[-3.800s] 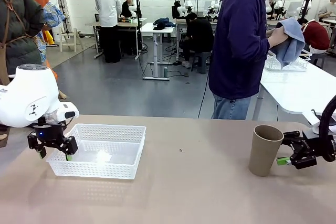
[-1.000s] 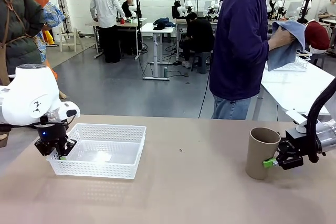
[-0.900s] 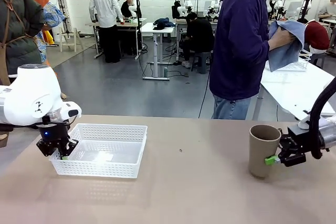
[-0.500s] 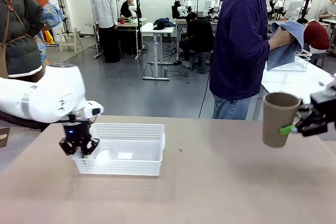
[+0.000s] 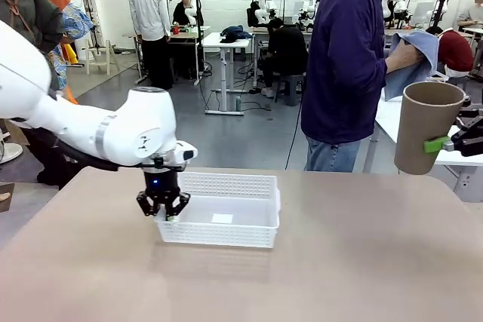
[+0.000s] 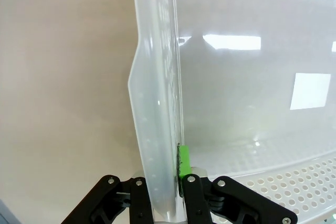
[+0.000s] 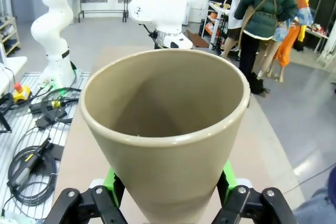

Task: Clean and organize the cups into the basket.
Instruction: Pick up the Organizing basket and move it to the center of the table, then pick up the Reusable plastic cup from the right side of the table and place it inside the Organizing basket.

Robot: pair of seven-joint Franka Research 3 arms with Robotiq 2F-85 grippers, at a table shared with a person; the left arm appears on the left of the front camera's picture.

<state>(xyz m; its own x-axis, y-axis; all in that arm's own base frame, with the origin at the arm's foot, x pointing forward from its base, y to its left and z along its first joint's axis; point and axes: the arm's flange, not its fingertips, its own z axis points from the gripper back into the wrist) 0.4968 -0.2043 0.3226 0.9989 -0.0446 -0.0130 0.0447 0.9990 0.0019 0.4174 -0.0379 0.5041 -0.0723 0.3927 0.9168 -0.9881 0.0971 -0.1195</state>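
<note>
The white lattice basket [image 5: 219,218] sits mid-table, empty inside. My left gripper [image 5: 161,210] is shut on the rim of its left short wall; in the left wrist view the gripper [image 6: 167,188] pinches that wall [image 6: 157,103], one green pad against its inner face. A brown cup [image 5: 426,126] hangs upright well above the table at the far right, with my right gripper [image 5: 445,143] shut on its side. From the right wrist the cup [image 7: 165,124] shows its empty open mouth between the green pads. A person behind the table holds a blue-grey cloth [image 5: 415,58] in a hand.
Bare beige tabletop [image 5: 339,262] lies between the basket and the lifted cup and in front of both. A second white table [image 5: 389,115] stands behind at the right.
My left gripper has dragged the basket from the table's left toward the middle. My right gripper has closed on the brown cup and raised it from the table to well above it.
</note>
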